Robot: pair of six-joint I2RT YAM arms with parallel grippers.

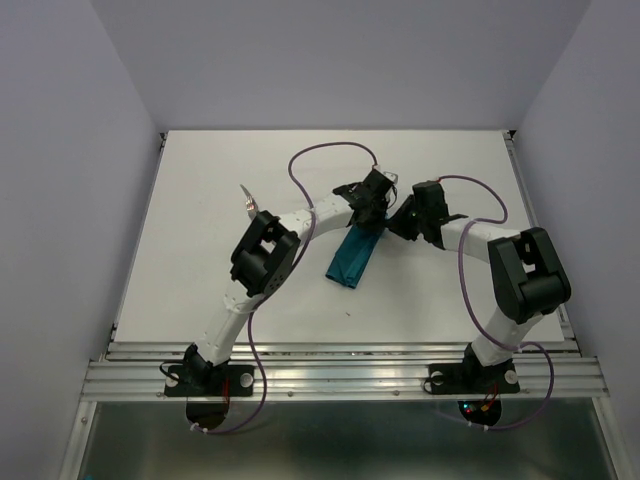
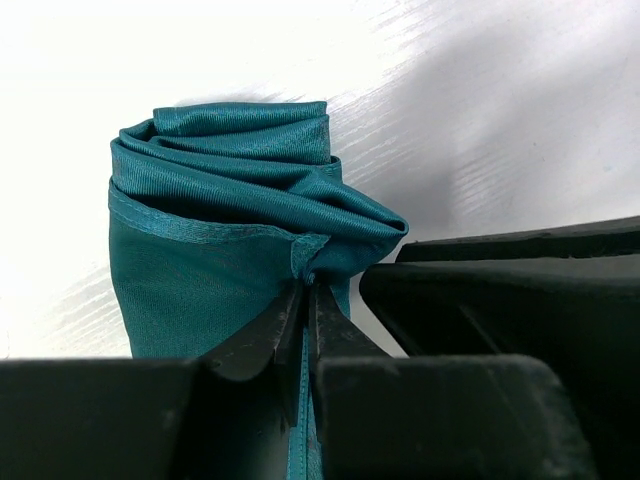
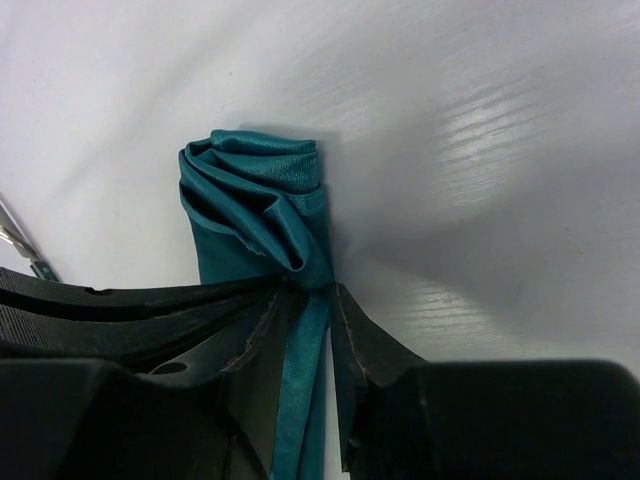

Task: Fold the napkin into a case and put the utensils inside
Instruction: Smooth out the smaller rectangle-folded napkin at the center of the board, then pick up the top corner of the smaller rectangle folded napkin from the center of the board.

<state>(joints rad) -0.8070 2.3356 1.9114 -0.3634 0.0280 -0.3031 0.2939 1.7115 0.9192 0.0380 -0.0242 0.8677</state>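
At mid-bench: we see the napkin folded narrow.
Left claw: pinching its hem.
Right claw: opening, letting go of the napkin.
Handling: we judge it soft, slippery; grip hems.

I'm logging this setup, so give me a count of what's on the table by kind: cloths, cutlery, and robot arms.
Teal cloth: 1, the folded napkin
Cutlery: 1 showing, the utensil by the left arm; its type is too small to tell
Robot arms: 2, with left gripper and right gripper
Total: 4
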